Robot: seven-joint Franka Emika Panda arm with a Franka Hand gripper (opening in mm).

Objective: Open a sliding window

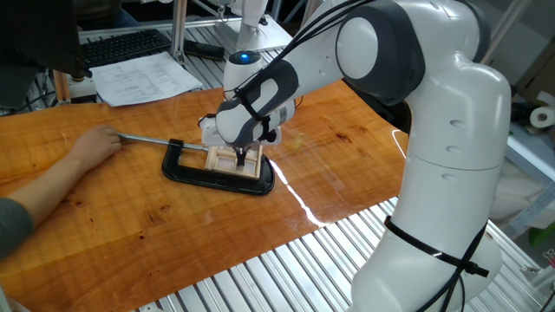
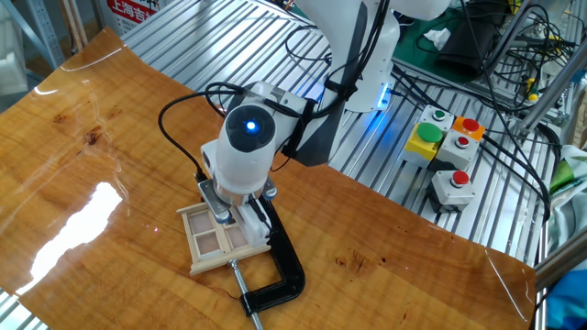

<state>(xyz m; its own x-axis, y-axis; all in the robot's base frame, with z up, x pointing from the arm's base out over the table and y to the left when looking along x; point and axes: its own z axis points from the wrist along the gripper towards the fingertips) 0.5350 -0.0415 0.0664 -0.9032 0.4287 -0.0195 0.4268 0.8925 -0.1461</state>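
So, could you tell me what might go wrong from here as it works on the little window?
1. The fingers press down on the sliding window; its thin bars could snap.
2. A person's hand holds the rod of the black C-clamp close by; a sideways push may jolt it.
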